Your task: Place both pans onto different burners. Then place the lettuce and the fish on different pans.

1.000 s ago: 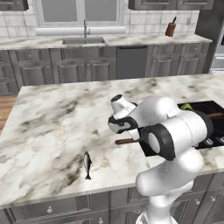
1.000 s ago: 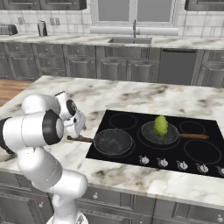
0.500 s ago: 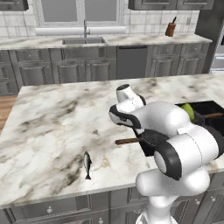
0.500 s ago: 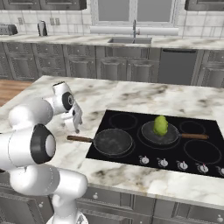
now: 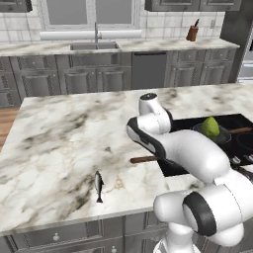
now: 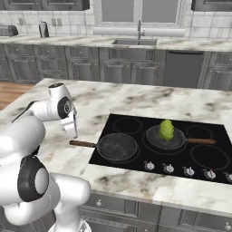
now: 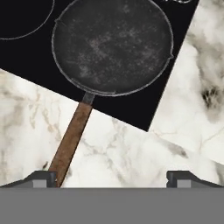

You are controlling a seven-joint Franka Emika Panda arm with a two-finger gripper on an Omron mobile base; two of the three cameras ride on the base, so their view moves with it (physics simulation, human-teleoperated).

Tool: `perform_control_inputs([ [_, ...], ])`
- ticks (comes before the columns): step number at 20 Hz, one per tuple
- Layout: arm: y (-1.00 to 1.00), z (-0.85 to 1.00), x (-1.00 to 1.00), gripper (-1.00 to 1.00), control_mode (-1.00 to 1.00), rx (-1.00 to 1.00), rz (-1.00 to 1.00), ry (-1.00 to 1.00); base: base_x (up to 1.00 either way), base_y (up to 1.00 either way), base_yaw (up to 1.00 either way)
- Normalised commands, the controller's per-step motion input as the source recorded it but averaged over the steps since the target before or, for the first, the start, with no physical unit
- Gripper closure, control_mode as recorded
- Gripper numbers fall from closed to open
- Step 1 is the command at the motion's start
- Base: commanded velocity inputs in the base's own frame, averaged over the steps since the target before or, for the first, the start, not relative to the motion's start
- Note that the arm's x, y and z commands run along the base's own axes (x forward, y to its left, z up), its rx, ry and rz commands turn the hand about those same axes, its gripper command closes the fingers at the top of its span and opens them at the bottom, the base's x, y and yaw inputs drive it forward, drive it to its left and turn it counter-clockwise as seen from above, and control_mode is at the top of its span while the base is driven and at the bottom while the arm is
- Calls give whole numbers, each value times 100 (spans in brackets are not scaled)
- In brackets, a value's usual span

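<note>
Lettuce (image 6: 166, 130) in far pan (image 6: 166, 138) — near pan (image 7: 112, 46) bare

Two rear base cameras share the cooktop (image 6: 136, 122); hand camera looks down.

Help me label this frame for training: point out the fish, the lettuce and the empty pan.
fish (image 5: 99, 186): left base view, middle of its body.
lettuce (image 6: 166, 130): right base view, middle of the head.
empty pan (image 7: 113, 46): hand view, centre of its dark bowl.
</note>
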Motion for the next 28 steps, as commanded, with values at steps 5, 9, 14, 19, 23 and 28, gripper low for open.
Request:
perform_control_inputs([
  [5,22,4,-31,-100,-100,13,23,-8,0,0,0],
  [9,19,9,-8,-100,-100,15,26,-7,0,0,0],
  [14,47,4,0,-100,-100,5,22,-1,0,0,0],
  [19,62,7,0,-100,-100,0,15,0,0,0,0],
  [23,64,30,0,-100,-100,0,14,2,0,0,0],
  [28,59,12,0,-100,-100,0,15,3,0,0,0],
])
